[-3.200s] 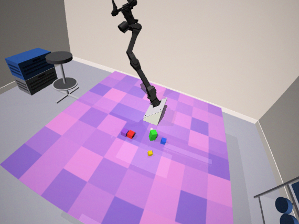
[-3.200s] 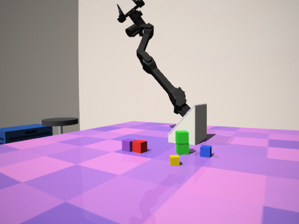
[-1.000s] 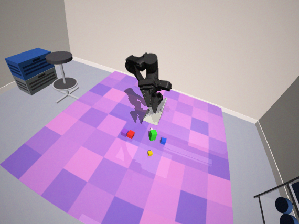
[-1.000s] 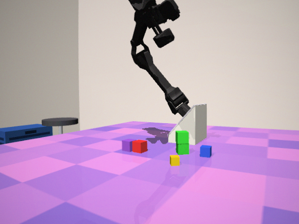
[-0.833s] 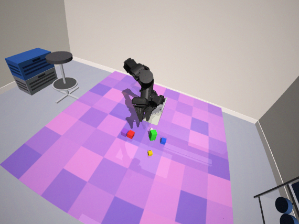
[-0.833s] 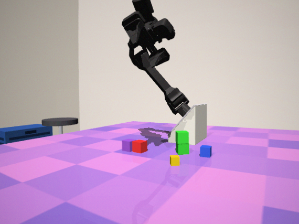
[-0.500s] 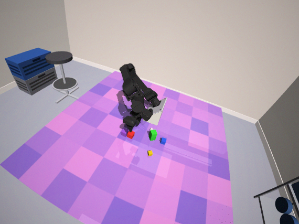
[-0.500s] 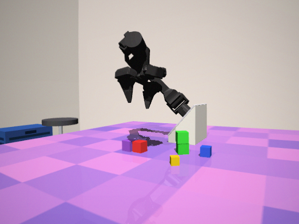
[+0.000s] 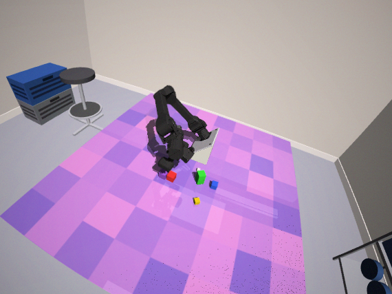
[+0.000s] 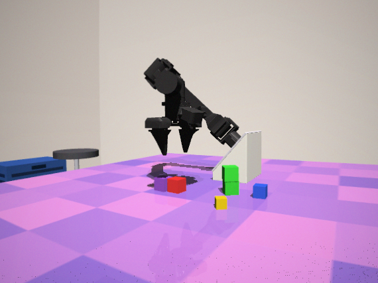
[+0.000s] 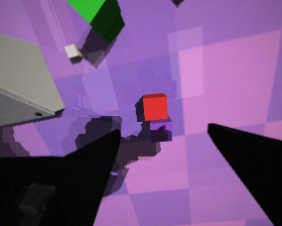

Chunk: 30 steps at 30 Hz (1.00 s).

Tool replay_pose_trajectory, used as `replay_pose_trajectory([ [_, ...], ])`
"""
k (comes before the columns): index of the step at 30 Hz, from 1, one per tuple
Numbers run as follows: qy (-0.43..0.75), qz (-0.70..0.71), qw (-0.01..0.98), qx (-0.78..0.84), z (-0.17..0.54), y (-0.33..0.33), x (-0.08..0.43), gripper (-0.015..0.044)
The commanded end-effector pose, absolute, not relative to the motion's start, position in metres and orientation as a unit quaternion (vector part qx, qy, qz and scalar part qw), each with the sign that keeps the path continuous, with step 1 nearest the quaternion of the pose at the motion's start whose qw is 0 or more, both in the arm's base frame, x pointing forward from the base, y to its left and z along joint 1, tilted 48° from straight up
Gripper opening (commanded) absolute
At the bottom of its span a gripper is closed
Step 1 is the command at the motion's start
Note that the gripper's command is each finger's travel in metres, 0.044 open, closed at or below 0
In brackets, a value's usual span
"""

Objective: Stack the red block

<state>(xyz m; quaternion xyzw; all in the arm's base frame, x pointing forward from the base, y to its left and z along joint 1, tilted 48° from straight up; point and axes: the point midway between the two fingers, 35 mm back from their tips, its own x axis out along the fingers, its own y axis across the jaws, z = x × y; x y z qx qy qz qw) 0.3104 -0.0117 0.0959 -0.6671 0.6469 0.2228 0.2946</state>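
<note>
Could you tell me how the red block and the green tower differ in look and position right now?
The red block is a single cube, while the green tower is two cubes stacked, so it stands taller. The red block touches a purple block; the green tower stands apart from its neighbours, just in front of the white wedge. The open gripper hangs above the red block, not above the green tower. Both rest on the checkered mat, untouched.

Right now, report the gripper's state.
Gripper: open, holding nothing, poised above the red block.
</note>
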Motion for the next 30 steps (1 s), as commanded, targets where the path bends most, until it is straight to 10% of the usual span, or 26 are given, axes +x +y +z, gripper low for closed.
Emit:
replay_pose_trajectory([
  [1, 0.651, 0.225, 0.288, -0.665, 0.085, -0.023, 0.311, 0.0440],
  [30, 0.652, 0.223, 0.287, -0.666, 0.039, -0.072, 0.315, 0.0440],
])
